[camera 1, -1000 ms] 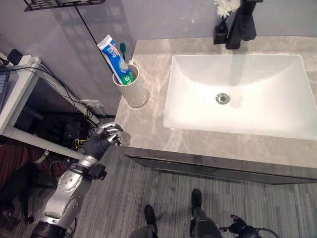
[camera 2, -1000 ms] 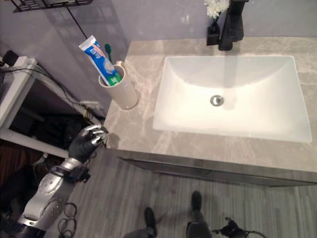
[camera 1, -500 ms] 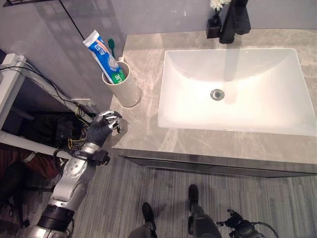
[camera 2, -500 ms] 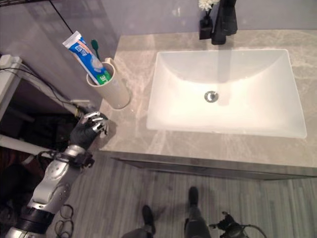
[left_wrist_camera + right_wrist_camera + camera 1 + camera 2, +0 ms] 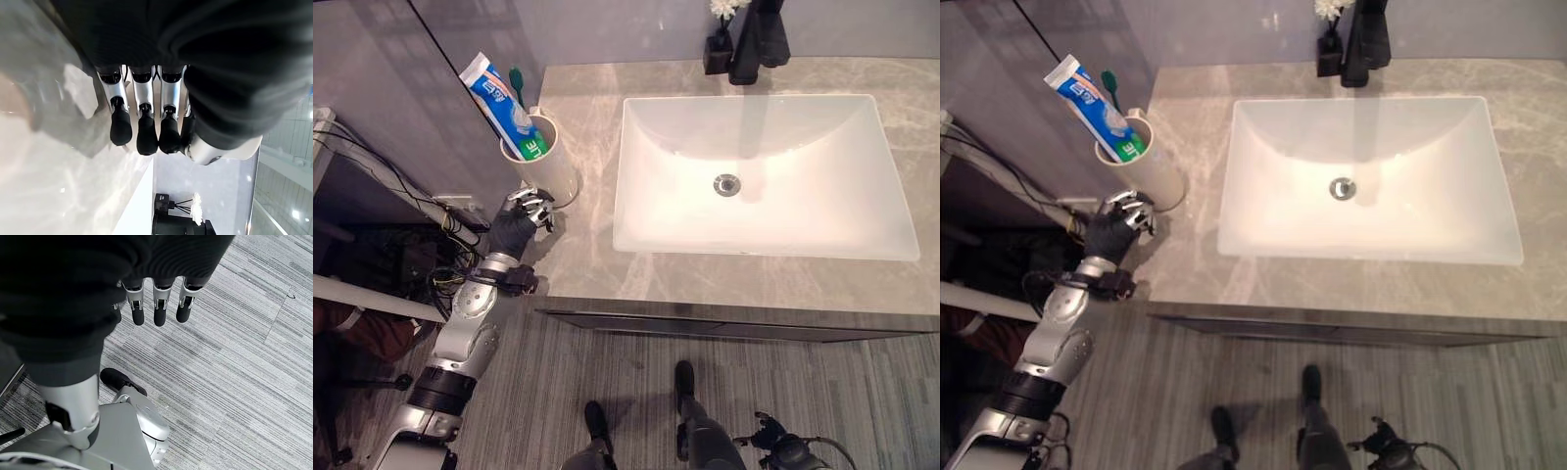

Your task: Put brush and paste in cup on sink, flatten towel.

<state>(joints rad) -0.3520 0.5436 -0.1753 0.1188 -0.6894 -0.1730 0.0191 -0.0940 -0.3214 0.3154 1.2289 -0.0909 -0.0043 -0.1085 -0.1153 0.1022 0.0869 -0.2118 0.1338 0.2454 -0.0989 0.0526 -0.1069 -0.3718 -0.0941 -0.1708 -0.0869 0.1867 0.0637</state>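
A grey marble counter point(image 5: 587, 264) held a white sink point(image 5: 759, 176), black tap point(image 5: 749, 44) at the far edge. At its left end stood the cup point(image 5: 548, 162) with paste point(image 5: 499, 103) and brush point(image 5: 518, 83) inside. The left hand point(image 5: 514, 227), fingers loosely curled, empty, hung just near of the cup. In its wrist view, the right hand point(image 5: 156, 308) hung relaxed over striped floor point(image 5: 234, 357).

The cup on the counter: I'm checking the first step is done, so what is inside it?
The cup holds a toothpaste tube and a green toothbrush, both leaning out over its rim. Their lower ends and the cup's bottom are hidden by its wall.
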